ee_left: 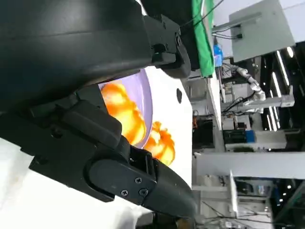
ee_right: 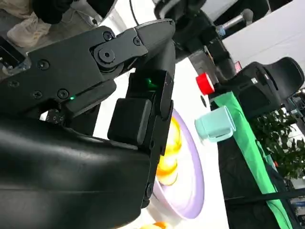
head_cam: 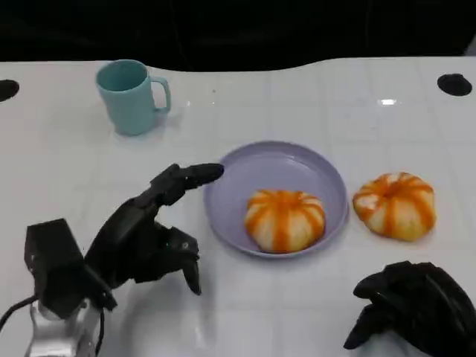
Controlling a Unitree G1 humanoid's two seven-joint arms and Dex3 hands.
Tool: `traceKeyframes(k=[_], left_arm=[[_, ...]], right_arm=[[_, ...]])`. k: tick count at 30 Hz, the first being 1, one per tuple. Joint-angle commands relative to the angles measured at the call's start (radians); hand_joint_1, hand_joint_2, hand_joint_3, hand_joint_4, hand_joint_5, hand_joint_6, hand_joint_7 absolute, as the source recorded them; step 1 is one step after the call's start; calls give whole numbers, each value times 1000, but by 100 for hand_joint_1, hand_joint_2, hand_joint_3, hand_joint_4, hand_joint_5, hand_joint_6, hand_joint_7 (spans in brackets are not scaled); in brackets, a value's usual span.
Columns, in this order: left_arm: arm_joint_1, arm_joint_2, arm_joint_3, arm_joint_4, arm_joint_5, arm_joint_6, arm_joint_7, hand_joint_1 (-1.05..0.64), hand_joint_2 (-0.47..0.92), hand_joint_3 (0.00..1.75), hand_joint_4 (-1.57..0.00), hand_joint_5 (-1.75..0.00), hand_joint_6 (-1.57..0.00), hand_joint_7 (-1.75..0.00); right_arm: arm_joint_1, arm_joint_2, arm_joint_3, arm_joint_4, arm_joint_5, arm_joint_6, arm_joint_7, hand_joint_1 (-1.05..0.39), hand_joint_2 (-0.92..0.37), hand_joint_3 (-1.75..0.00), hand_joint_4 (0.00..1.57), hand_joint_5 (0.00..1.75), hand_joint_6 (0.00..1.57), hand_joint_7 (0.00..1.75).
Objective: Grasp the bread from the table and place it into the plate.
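An orange-striped bread bun (head_cam: 285, 219) lies inside the lilac plate (head_cam: 327, 175) at the table's middle; the left wrist view has this bun (ee_left: 125, 114) on the plate (ee_left: 147, 102). A second striped bun (head_cam: 394, 204) sits on the table just right of the plate, and in the left wrist view this bun (ee_left: 161, 143) lies beyond the plate. My left hand (head_cam: 145, 234) hovers left of the plate with fingers spread, holding nothing, one fingertip by the rim. My right hand (head_cam: 416, 305) hovers low at the near right, fingers curled in, below the second bun.
A teal mug (head_cam: 130, 97) stands at the far left of the white table; the right wrist view has the mug (ee_right: 215, 124) past the plate (ee_right: 188, 191). Black round marks (head_cam: 454, 83) sit near the far corners. A red button (ee_right: 205, 83) sits at the table's edge.
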Motion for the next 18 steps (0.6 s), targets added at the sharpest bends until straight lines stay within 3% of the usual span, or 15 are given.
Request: traceKeyframes(k=[1,8,18], left_arm=[[69,-8,9,-85,-11,100,-26,-105,84,1,-157,-71,-157,-50],[140,-33,3,-161,-1,178,-35,-105,74,0,-157,-83,-157,-72],[167,-56,10,-169,9,198,-43,-105,68,0,-157,-85,-157,-74]], right_arm=[[15,-12,-5,-23,11,13,-3,-71,-77,0,157,32,157,10],[23,-12,-5,-37,13,20,-3,-72,-77,0,157,33,157,11],[23,-17,-9,-28,12,12,4,-72,-77,0,157,33,157,11]])
